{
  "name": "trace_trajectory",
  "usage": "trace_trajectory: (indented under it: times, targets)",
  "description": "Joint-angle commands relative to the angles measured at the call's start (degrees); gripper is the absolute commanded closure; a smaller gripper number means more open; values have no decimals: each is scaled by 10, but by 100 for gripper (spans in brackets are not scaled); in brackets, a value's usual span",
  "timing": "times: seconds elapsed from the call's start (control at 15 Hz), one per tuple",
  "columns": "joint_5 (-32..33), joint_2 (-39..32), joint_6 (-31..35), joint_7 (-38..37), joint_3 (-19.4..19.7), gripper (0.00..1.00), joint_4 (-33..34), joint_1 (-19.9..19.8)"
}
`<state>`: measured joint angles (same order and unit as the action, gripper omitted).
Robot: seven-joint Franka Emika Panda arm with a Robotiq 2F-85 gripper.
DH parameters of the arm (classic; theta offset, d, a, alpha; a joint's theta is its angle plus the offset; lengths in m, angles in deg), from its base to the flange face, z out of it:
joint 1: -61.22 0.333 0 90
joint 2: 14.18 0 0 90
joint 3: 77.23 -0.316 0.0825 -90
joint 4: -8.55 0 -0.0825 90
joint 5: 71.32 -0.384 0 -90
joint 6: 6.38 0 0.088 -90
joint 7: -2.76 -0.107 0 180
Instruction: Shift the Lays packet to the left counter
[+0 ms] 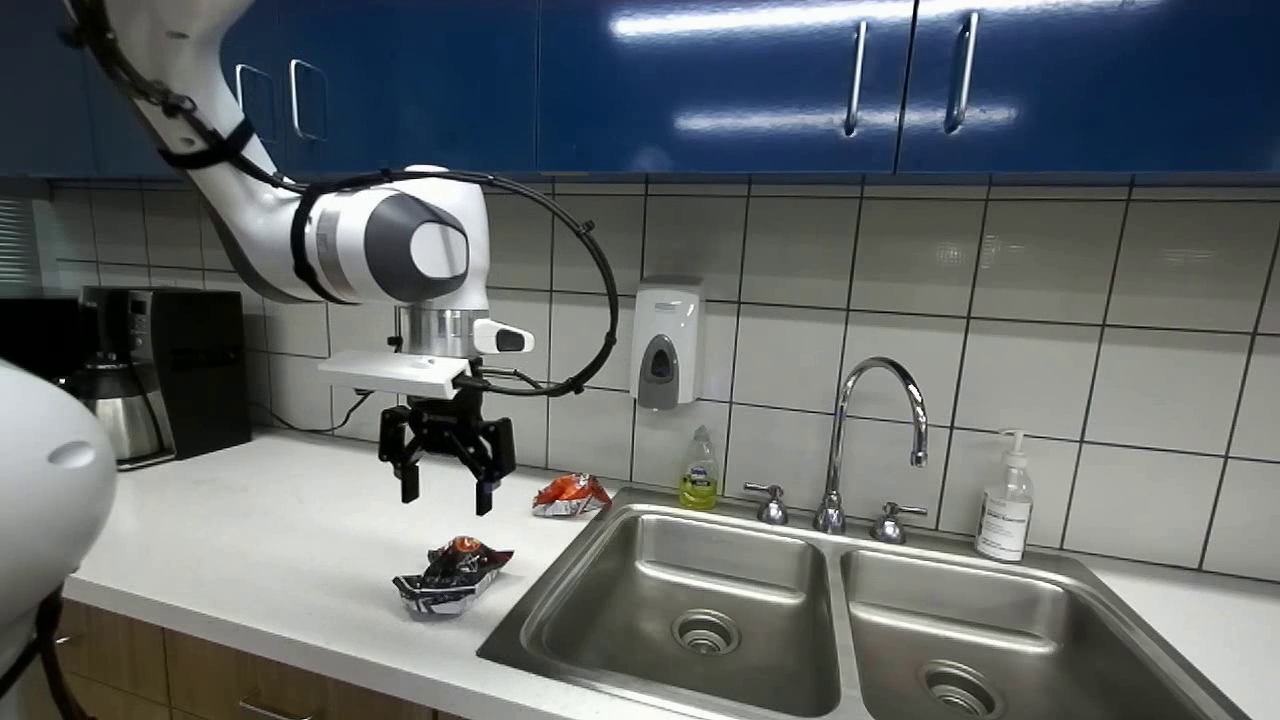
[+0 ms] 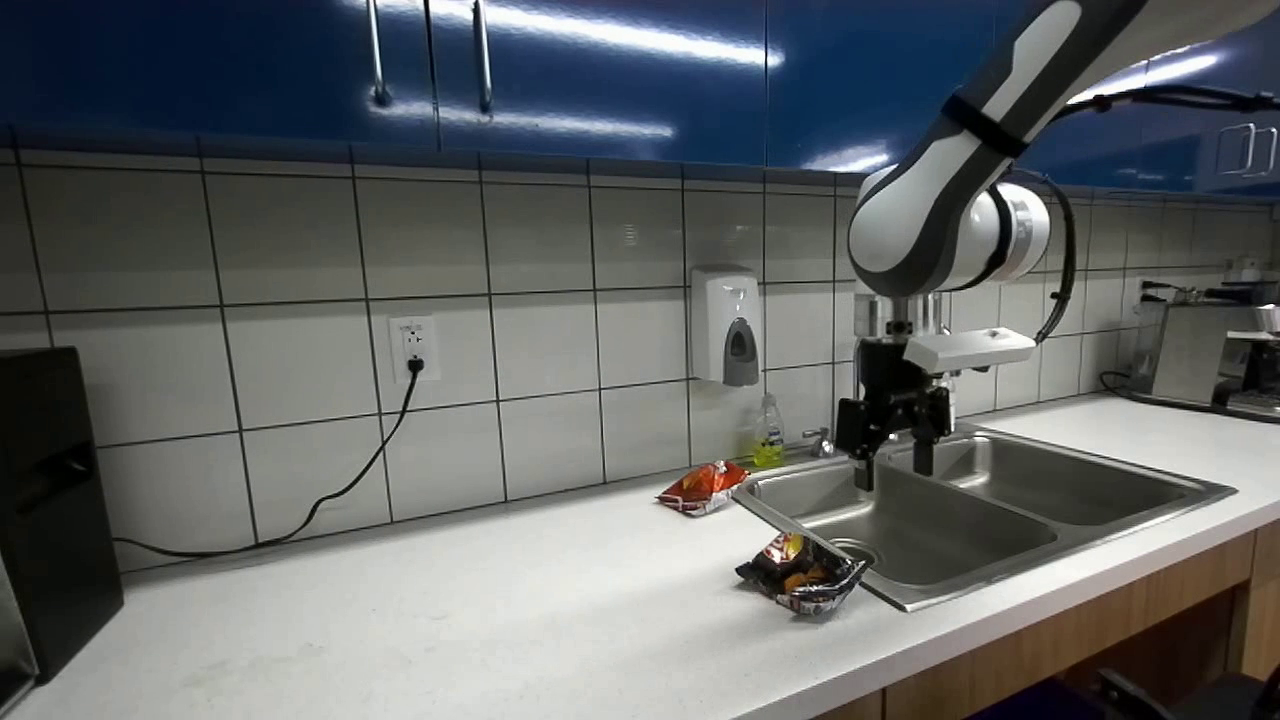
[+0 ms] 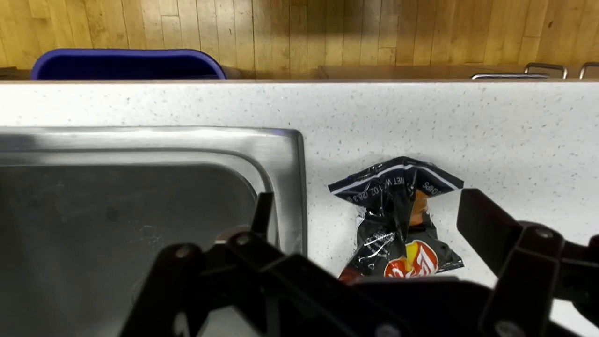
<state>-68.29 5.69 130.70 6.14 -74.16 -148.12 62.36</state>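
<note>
The Lays packet is black with a red and yellow logo and crumpled silver edges. It lies on the white counter (image 1: pixel 260 540) just beside the sink, and shows in both exterior views (image 1: pixel 455 578) (image 2: pixel 800 575) and in the wrist view (image 3: pixel 393 224). Its lower end is hidden by the gripper body in the wrist view. My gripper (image 1: pixel 447 492) is open and empty, pointing down, well above the counter and apart from the packet. In the wrist view its fingertips (image 3: pixel 367 206) appear on either side of the packet. It also shows in an exterior view (image 2: pixel 893 467).
A red packet (image 1: pixel 570 495) lies near the tiled wall. The double sink (image 3: pixel 288 187) adjoins the black packet. A dish soap bottle (image 1: pixel 700 475), faucet (image 1: pixel 840 440) and pump bottle (image 1: pixel 1005 510) stand behind it. A black coffee machine (image 1: pixel 200 360) stands at the counter's far end.
</note>
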Motion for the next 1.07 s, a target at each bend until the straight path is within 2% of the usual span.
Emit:
trace_trajectory:
  times: [0.0,0.07,0.13,0.27,1.0]
  targets:
    - [-7,108,-67,7,-2,0,-48,-10]
    - [-3,131,-85,8,-2,0,-57,-10]
    - [-4,63,-53,3,-5,0,-24,-6]
    - [-4,78,-59,3,-5,0,-28,-6]
    - [-4,62,-57,3,-5,0,-25,-6]
